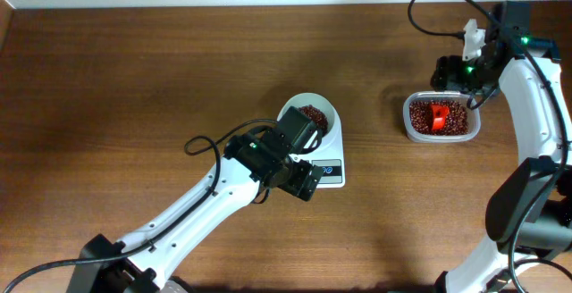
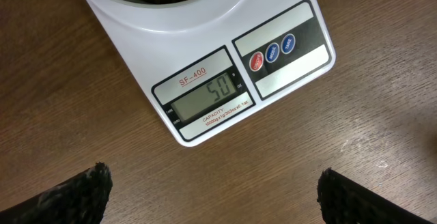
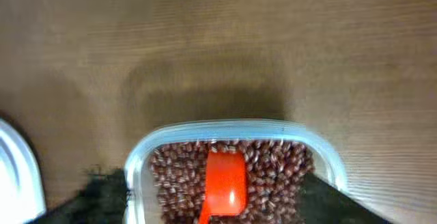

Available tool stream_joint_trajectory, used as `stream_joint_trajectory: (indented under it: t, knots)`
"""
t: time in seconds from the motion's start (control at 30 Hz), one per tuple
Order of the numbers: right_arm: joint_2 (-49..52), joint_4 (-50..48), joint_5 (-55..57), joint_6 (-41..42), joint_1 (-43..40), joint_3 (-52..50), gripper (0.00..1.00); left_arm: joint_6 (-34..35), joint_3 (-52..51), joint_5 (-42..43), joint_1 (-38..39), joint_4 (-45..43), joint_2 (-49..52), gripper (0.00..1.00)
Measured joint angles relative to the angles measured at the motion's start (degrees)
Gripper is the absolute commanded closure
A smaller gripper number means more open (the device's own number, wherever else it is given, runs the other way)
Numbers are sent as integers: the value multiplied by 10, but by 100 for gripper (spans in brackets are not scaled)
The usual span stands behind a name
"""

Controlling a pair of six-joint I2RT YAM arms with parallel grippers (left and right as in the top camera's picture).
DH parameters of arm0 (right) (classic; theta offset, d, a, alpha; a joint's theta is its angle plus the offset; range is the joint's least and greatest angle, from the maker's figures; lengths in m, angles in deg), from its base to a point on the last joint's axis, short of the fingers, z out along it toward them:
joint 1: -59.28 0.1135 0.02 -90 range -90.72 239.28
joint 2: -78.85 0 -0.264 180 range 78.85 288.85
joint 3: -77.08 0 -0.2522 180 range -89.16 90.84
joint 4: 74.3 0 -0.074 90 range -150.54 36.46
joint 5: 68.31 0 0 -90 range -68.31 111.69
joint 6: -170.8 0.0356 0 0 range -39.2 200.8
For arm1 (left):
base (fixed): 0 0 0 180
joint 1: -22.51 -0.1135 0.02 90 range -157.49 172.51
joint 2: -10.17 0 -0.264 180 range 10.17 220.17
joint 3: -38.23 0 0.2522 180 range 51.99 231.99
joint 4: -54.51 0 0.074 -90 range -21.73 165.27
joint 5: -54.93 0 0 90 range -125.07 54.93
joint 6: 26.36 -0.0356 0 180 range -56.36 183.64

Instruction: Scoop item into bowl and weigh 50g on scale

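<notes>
Dark brown wood-grain table (image 1: 134, 79) carried two items directly on its surface. White scale (image 1: 331, 163) sat near mid-table. A clear rounded-rectangular container (image 1: 407, 121) stood well apart to the scale's right, slightly farther back, not touching it.

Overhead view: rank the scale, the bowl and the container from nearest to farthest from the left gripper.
From the left gripper:
1. Scale: its display end is right beside the gripper.
2. Bowl: sits on the scale's far end.
3. Container: well off toward the table's right side.
</notes>
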Motion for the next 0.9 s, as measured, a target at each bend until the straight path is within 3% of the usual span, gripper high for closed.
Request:
stream_joint_trajectory:
  t: [0.9]
  knots:
    - [0, 13, 11, 0, -25, 0, 1, 0, 0, 0, 0, 0, 0, 1]
